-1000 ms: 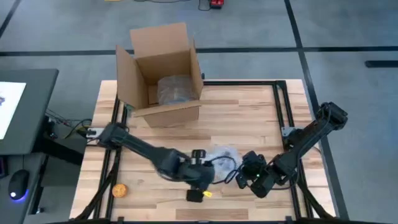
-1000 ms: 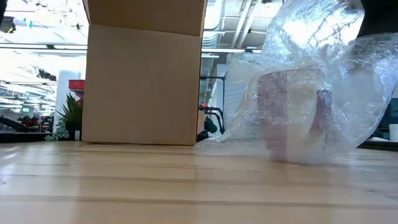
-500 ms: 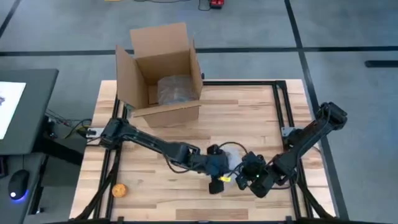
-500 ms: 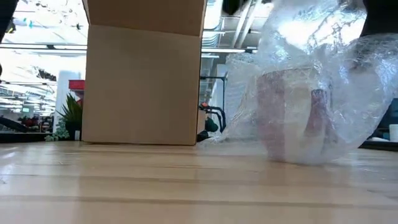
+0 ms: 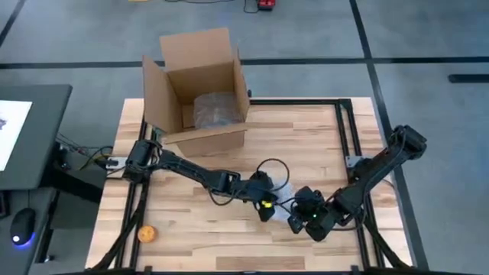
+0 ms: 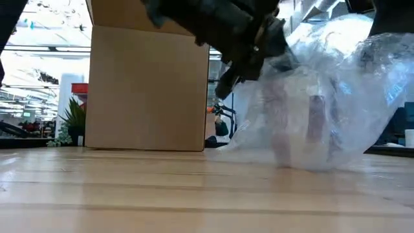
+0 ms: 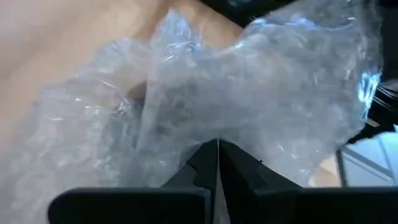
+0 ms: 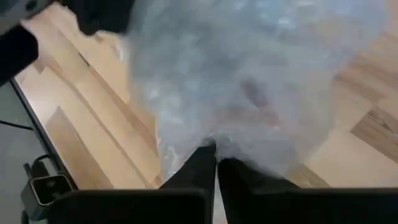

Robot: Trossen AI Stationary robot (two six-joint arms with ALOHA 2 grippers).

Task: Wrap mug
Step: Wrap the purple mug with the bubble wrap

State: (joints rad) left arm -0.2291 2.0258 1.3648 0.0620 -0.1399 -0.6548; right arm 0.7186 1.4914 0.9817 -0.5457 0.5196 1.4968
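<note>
Mug (image 6: pixel 304 129) visible through wrap low view | hidden wrist views

At the far side of your wooden table (image 5: pixel 306 145) stands an open cardboard box (image 5: pixel 200 88), flaps up, with a bubble-wrapped bundle (image 5: pixel 215 109) lying inside. A small round orange object (image 5: pixel 147 234) sits near the table's front-left corner. A dark side desk (image 5: pixel 30 137) stands beside the table, left.

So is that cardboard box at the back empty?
No, the overhead view shows a bundle of bubble wrap lying inside the open cardboard box.
</note>
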